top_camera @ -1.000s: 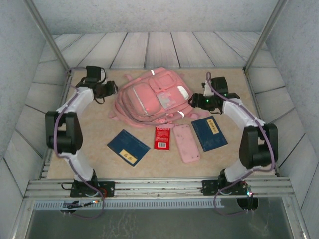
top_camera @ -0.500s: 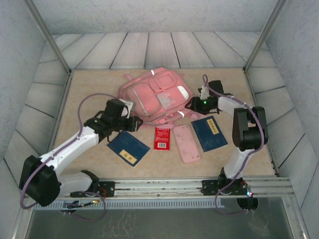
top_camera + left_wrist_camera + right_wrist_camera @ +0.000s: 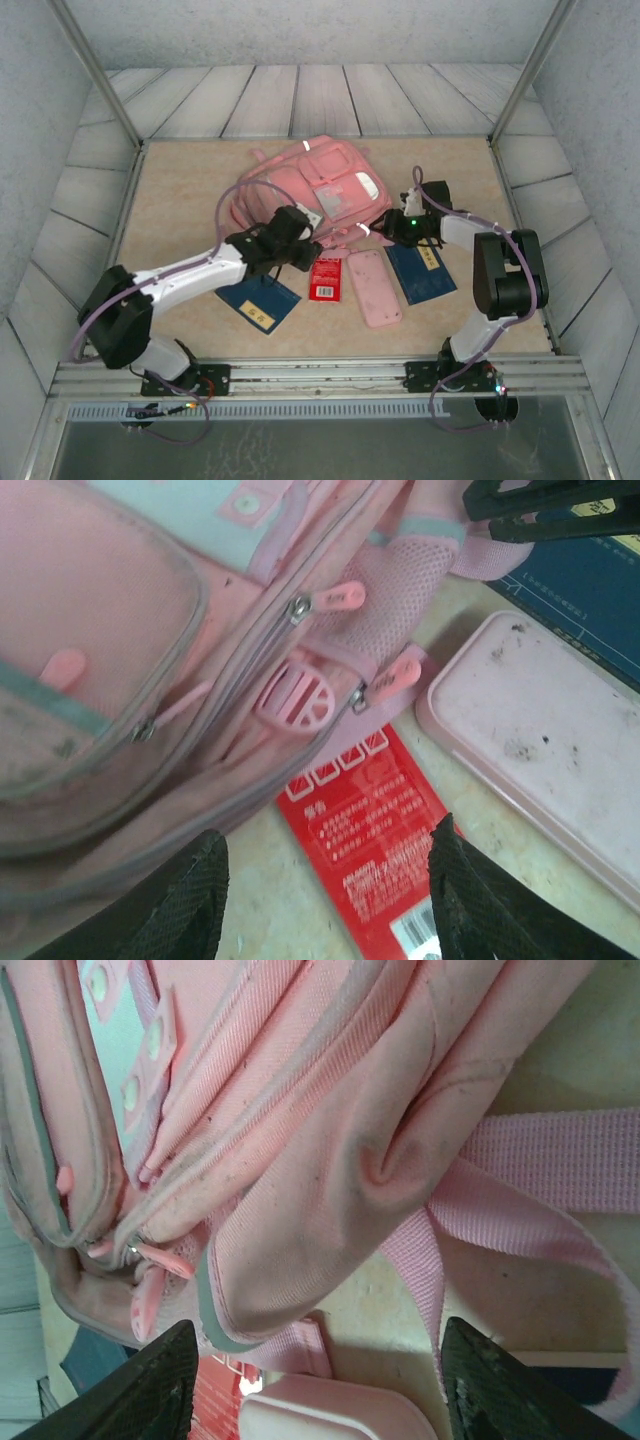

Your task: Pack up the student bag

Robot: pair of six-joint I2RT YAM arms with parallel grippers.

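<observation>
The big soft pink cloth bag (image 3: 310,190) lies on the tan tabletop (image 3: 180,190). The left hand (image 3: 328,838) is open above its zip edge, holding nothing. The right hand (image 3: 320,1332) is open at its corner, empty too.

on the beige table (image 3: 180,190): blue book (image 3: 256,301), red booklet (image 3: 325,277), pink pencil case (image 3: 375,287), second blue book (image 3: 430,274).

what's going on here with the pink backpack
Two robot arms are set to pack the student bag, which lies on the table and looks closed. The left arm holds open jaws above the bag's near edge and a red booklet; the right arm has open jaws at the bag's corner. Nothing is gripped. The booklet, two blue books and a pink pencil case lie outside it.
</observation>
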